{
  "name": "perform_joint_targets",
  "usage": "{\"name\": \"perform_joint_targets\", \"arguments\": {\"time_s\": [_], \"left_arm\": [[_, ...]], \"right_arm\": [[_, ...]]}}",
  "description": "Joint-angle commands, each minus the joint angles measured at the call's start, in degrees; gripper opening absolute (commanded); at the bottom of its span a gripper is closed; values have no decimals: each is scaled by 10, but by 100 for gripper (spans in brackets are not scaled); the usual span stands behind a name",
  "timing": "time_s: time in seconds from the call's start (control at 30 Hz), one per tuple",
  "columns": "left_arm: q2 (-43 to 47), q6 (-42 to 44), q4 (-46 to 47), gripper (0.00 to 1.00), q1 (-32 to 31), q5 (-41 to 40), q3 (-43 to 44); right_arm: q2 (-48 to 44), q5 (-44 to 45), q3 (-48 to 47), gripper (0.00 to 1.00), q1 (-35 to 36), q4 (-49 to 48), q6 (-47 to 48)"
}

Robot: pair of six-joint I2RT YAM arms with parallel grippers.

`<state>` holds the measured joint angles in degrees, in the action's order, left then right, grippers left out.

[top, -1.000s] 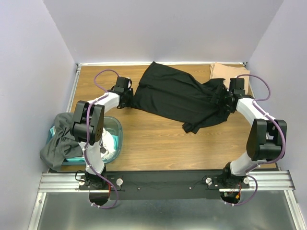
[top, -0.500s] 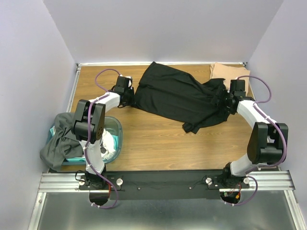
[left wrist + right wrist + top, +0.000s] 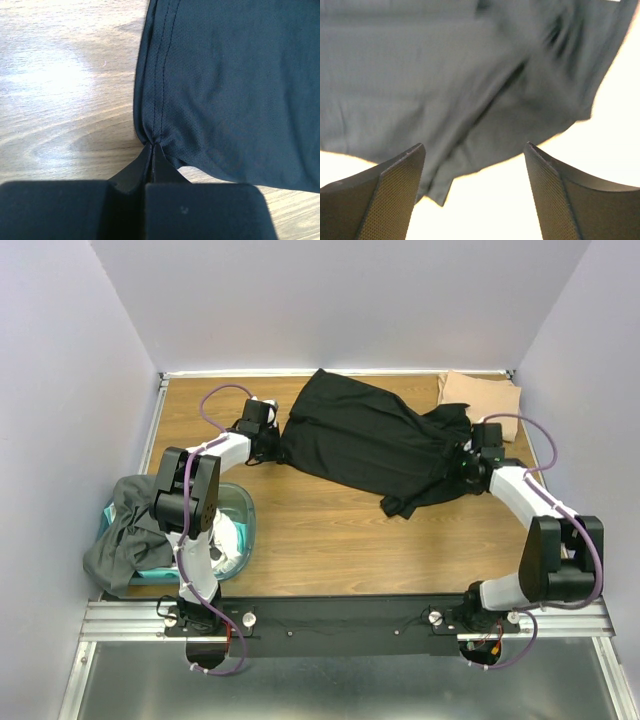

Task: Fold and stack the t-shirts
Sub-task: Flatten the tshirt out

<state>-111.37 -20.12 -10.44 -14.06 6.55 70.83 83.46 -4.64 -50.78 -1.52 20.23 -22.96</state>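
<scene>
Furthest left, at the near-left edge of the desk [image 3: 330,530], a teal tub [image 3: 243,512] sits with a dark grey t-shirt [image 3: 125,535] slumped over its left rim and hanging outside it. A bit of white cloth [image 3: 228,548] is bunched inside against the near-right wall. Past the tub the left arm reaches toward the far side, and the left hand [image 3: 270,443] sits low at the left edge of the black t-shirt [image 3: 360,440]. Seen from the left wrist, that left hand [image 3: 152,152] is closed tight, its two fingers pressed together with the stitched hem of the black t-shirt [image 3: 235,85] pinched between their tips. The cloth puckers where they bite, and bare wood shows to the left of the hem. The black t-shirt lies spread but rumpled across the far half of the desk, with a crumpled end trailing toward the near right. At its bunched right end sits the right hand [image 3: 466,462], just beside the gathered cloth. The blurred right wrist view shows the right hand [image 3: 473,147] open, fingers well apart, with the black t-shirt [image 3: 445,85] lying beyond them. In the far-right corner a tan t-shirt [image 3: 480,395] lies folded flat, its left edge meeting the black one; whether it touches or tucks under, I cannot tell.
</scene>
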Motion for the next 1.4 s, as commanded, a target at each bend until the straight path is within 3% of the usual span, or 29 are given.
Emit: {"name": "perform_joint_targets", "arguments": {"time_s": [0.0, 0.17, 0.53, 1.37], "left_arm": [[0, 11, -19, 0, 5, 14, 6], [5, 10, -13, 0, 5, 25, 0], [15, 12, 1, 0, 5, 36, -25], [18, 20, 9, 0, 8, 51, -36]], "right_arm": [[-36, -7, 45, 83, 58, 38, -27], [-59, 16, 91, 76, 128, 68, -81], [-80, 22, 111, 60, 146, 86, -101], [36, 83, 44, 50, 235, 76, -123]]}}
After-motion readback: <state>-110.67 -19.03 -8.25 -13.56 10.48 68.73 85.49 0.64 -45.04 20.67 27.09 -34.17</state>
